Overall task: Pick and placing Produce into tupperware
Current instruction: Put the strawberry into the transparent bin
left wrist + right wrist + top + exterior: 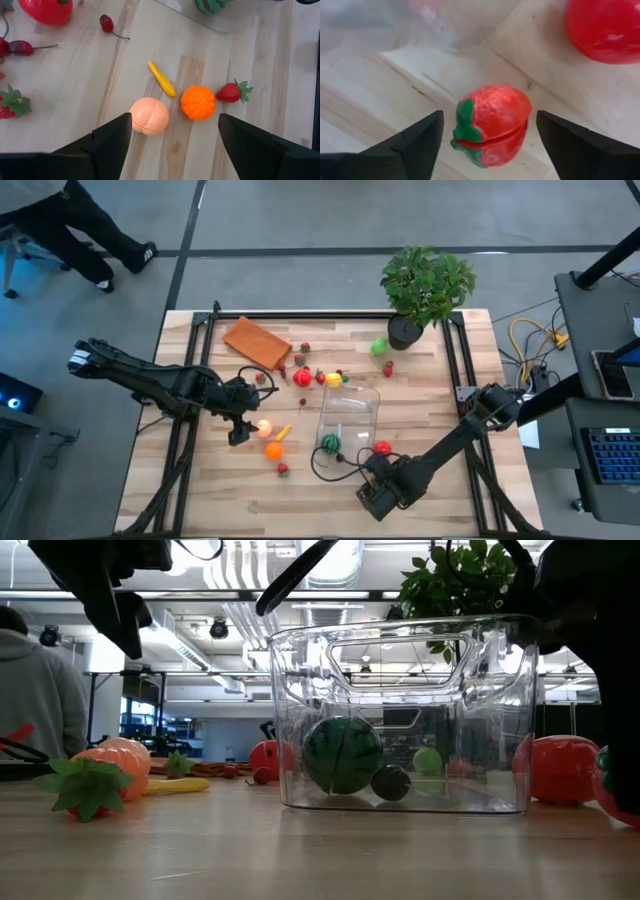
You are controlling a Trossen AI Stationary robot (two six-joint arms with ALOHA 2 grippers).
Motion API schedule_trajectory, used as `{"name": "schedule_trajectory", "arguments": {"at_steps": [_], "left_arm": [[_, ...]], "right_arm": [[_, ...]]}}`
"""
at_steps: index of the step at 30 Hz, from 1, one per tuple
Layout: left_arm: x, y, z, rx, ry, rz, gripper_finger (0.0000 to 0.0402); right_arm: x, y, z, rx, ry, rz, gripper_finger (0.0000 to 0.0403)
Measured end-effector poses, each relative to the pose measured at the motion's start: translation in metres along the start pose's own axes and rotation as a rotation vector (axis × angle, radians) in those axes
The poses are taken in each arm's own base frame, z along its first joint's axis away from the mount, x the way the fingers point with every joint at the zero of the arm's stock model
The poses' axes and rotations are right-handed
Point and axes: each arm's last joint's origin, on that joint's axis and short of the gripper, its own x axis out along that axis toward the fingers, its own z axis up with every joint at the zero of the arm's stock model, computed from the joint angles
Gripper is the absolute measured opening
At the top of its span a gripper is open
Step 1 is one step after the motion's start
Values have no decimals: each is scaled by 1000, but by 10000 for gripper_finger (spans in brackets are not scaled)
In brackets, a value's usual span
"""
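The clear tupperware stands on the table with a green watermelon toy and a small dark ball on its floor. My left gripper hovers open over a pale peach. An orange, a yellow piece and a strawberry lie beside it. My right gripper is open near the tub's near right corner, its fingers on either side of a red strawberry without touching it. A red tomato lies just beyond. In the high view my right gripper hides that strawberry.
More produce is scattered between the tub and the orange-brown pad, with a green fruit by the potted plant at the far edge. A black cable loops near the tub. A person stands beyond the far left corner.
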Motion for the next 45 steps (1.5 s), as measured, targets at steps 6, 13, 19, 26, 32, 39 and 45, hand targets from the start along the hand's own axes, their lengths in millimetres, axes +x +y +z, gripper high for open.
{"name": "schedule_trajectory", "arguments": {"at_steps": [6, 13, 19, 26, 32, 39, 45], "left_arm": [[0, 0, 0, 2, 1, -1, 283], [0, 0, 0, 4, 1, -1, 283], [0, 0, 0, 4, 1, -1, 283], [0, 0, 0, 3, 2, -2, 283], [0, 0, 0, 3, -3, -5, 283], [0, -2, 3, 1, -29, -19, 283], [0, -2, 3, -5, -30, -21, 283]], "right_arm": [[0, 0, 0, -4, -5, 1, 237], [0, 0, 0, 7, -3, 2, 218], [-10, 4, 0, 5, 3, 21, 216], [-50, 22, -3, -19, 15, 146, 215], [-102, 39, 4, -23, -56, 318, 215], [-133, 39, 47, -76, -284, 218, 220], [-122, 25, 76, -75, -270, 31, 234]]}}
